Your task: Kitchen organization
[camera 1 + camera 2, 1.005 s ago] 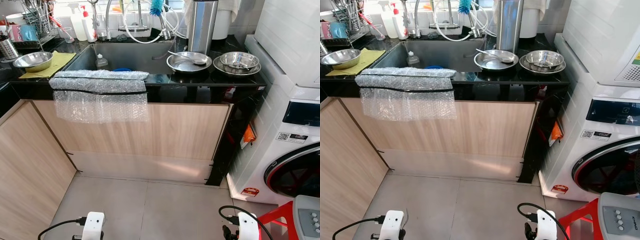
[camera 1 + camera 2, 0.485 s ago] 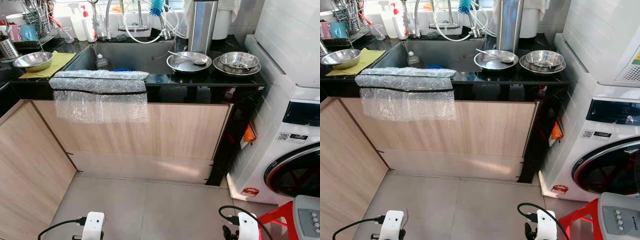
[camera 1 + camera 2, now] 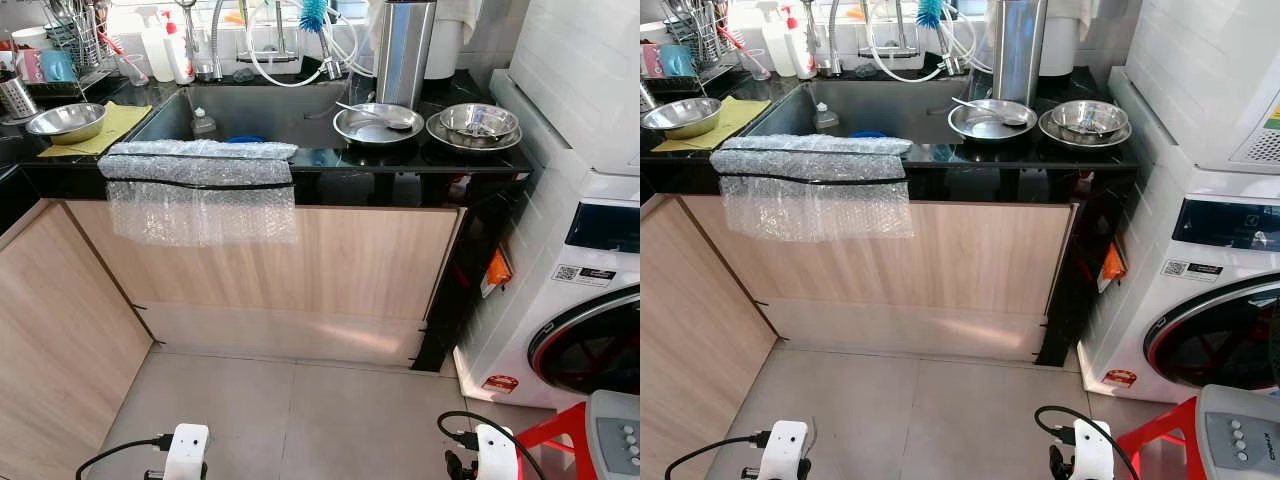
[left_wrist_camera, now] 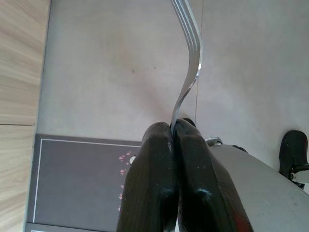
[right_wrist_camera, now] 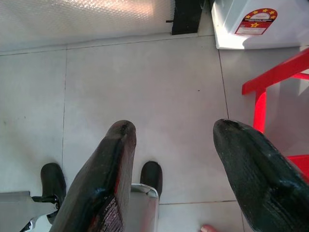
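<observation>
In the left wrist view my left gripper [image 4: 173, 129] is shut on the handle of a steel fork [image 4: 188, 63], whose tines point away over the grey floor tiles. My right gripper [image 5: 176, 133] hangs open above the floor with nothing between its fingers. Ahead, a black counter [image 3: 400, 160] holds a sink [image 3: 250, 110], a steel plate with a spoon [image 3: 378, 123], and a steel bowl on a plate [image 3: 478, 122]. Another steel bowl [image 3: 66, 121] rests on a yellow cloth at the left. A dish rack with cutlery [image 3: 75, 35] stands at the back left.
Bubble wrap [image 3: 200, 185] drapes over the counter's front edge. A washing machine [image 3: 590, 300] stands at the right, with a red stool [image 3: 560, 435] near my right arm. Wooden cabinet fronts [image 3: 60, 340] close in on the left. A dark mat [image 4: 82, 179] lies on the floor.
</observation>
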Controlling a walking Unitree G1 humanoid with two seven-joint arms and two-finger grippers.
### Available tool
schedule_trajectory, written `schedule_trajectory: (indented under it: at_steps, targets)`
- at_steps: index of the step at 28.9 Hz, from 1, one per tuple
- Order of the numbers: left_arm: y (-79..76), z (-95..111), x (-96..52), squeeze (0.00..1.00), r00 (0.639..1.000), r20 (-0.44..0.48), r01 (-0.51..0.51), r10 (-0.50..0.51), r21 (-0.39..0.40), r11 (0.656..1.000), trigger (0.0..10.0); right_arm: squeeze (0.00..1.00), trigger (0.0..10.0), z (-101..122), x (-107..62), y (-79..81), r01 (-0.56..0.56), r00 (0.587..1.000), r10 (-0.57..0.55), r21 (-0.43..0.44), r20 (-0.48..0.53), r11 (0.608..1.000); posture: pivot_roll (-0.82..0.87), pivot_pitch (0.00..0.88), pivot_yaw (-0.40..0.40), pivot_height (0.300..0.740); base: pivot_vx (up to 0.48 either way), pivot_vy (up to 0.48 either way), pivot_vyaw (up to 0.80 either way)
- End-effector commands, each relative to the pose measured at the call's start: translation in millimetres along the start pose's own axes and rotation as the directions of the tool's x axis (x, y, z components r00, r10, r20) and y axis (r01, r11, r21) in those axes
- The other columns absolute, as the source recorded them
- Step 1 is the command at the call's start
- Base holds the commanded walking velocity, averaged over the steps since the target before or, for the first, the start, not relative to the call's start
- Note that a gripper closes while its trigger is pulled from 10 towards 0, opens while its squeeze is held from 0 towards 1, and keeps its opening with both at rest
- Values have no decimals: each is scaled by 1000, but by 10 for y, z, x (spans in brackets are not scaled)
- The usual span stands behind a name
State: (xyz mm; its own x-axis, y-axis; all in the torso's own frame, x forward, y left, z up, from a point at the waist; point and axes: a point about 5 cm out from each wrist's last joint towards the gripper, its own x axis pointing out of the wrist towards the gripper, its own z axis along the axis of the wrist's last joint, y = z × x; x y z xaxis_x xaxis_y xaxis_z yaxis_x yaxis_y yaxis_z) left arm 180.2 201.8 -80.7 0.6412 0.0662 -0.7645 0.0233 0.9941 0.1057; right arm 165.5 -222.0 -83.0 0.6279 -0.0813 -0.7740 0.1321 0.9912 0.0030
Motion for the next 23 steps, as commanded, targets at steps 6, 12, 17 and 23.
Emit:
schedule_trajectory:
  at_steps: [6,12,17,23]
  targets:
    - [549,-484,-229,0,986,-153,-76,62,-82,994,10000,0,10000,-29,35,148,16,998,-6,192,-57,981,2,13,173,740,0,0,0]
    - [623,-533,-273,0,986,-144,-101,87,-99,990,10000,0,10000,-141,-5,91,25,997,-9,194,-83,981,3,14,173,740,0,0,0]
    - [638,-518,-273,0,987,-127,-112,96,-122,986,10000,0,10000,-144,-9,64,31,996,-14,198,-84,980,2,11,174,740,0,0,0]
    - [661,-491,-269,0,990,-105,-120,98,-240,963,10000,0,10000,-106,8,80,31,996,-15,176,-89,984,-23,0,137,740,0,0,0]
